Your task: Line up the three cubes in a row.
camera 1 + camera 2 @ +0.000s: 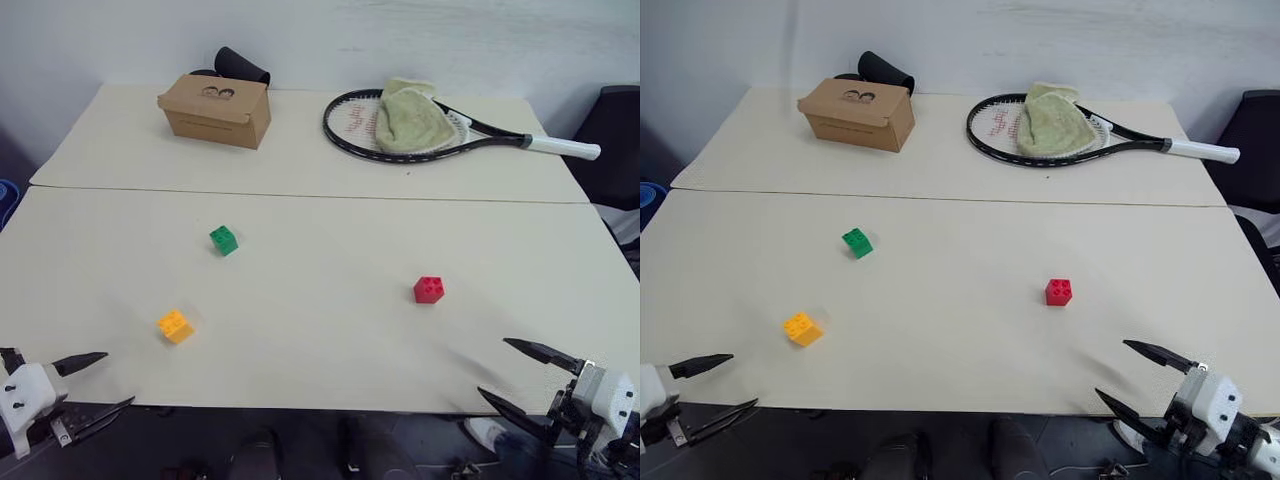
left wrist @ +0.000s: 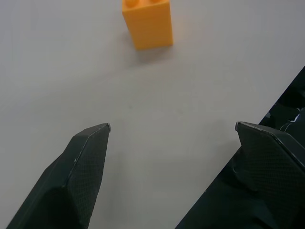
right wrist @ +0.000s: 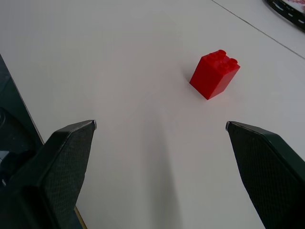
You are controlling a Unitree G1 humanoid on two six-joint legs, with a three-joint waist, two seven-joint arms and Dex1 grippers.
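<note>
Nearest to me, both pincers hang at the front edge of the table (image 1: pixel 320 340), spread wide and holding nothing: the left gripper (image 1: pixel 105 382) at the left corner, the right gripper (image 1: pixel 513 373) at the right. Just beyond the left one sits the yellow-orange cube (image 1: pixel 175 326), upright with its studs on top, and I see it ahead of the fingers in the left wrist view too. Over on the right, the red cube (image 1: pixel 429 289) stands a little farther in, ahead of the right gripper. Farther still, left of centre, is the green cube (image 1: pixel 223 240). All three are well apart. At the far side I see a cardboard box (image 1: pixel 216 109) on the left and a tennis racket (image 1: pixel 440 130) with a pale green towel (image 1: pixel 408 118) lying on its strings on the right.
</note>
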